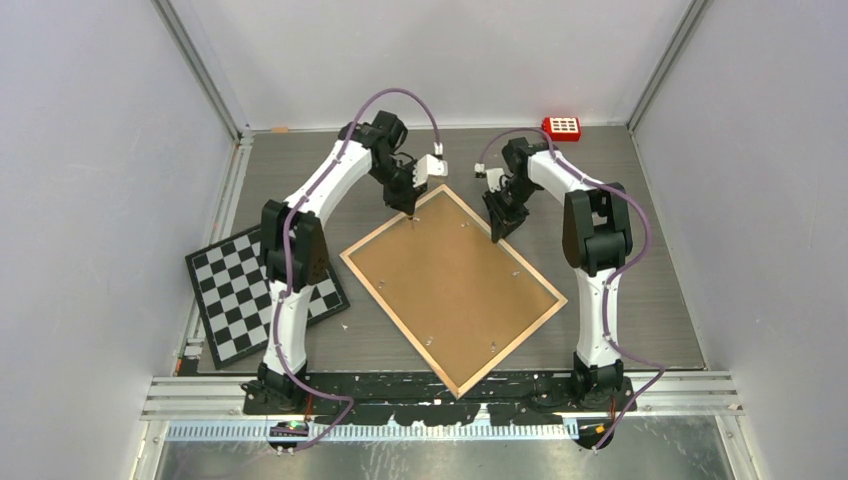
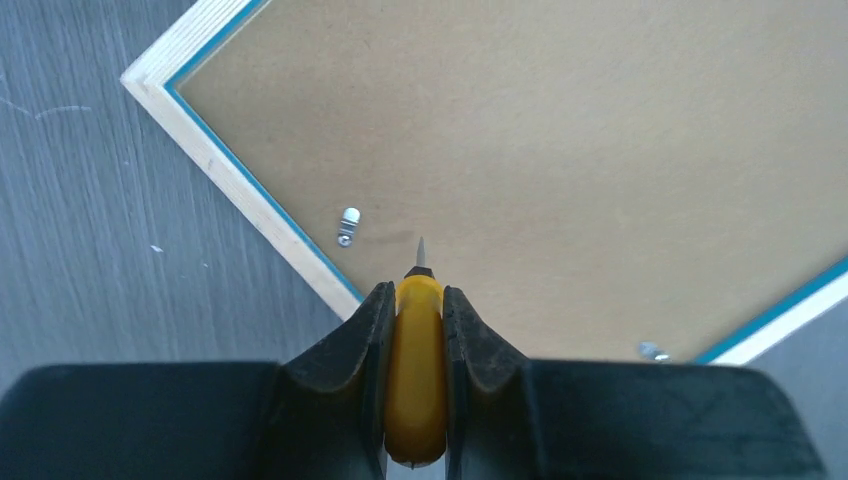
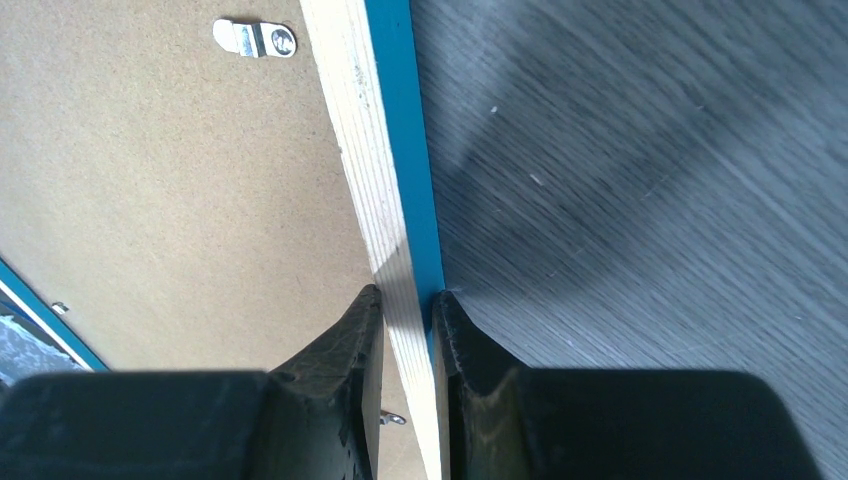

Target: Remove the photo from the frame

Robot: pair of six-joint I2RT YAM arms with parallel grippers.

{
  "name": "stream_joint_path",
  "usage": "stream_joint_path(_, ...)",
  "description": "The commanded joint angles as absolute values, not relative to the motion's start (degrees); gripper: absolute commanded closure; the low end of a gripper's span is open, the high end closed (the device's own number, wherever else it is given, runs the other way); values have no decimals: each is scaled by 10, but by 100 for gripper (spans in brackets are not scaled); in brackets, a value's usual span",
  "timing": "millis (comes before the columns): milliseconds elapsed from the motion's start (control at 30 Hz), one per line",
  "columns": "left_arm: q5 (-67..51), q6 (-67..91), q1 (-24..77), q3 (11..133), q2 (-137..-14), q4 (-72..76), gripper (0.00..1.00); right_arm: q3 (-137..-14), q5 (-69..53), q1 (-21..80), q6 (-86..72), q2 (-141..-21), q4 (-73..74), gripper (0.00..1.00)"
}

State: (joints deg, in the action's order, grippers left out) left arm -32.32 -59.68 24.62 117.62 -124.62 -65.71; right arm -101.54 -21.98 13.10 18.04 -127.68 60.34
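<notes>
While the frame (image 1: 452, 290) lies face down on the table (image 1: 531, 265) with its brown back (image 2: 560, 150) uppermost, the photo shows in no view. It is judged to sit inside, under that back, so the removal proper is not yet done. The back is in place and small metal clips are visible on it; loosening them, lifting the back and drawing out the print all appear to remain. The left gripper (image 2: 415, 292) is clenched on a yellow tool (image 2: 415, 380), whose thin metal tip points at the back just ahead of the fingers. One clip (image 2: 348, 226) lies to the left and slightly ahead of that tip. The right gripper (image 3: 406, 293) is clamped on the frame's pale wood and blue rim, which passes between its fingers; bare table lies on one side of them and the back on the other. Only the top view gives the whole layout: both arms at the frame's far end and a chequered board (image 1: 250, 290) close to the frame, beside the left arm. Only the wrist views show the tool, the blue edging and the two grips. Whether any clip is turned clear of the back cannot be told.
</notes>
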Motion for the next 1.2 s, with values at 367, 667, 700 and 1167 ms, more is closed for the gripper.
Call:
stream_joint_path(367,-370,-407,162,1144,-1132,-748,100,-1038,-179,52,92,-1284,536,99)
stream_joint_path(667,-366,-446,153,995,-1057,-829,100,-1040,-186,38,101,-1283,533,100)
stream_joint_path(700,-365,-434,153,974,-1048,-813,100,-1039,-186,38,101,-1283,533,100)
stream_joint_path(1167,-374,-317,126,981,-1192,-799,99,-1015,-185,33,102,-1268,529,99)
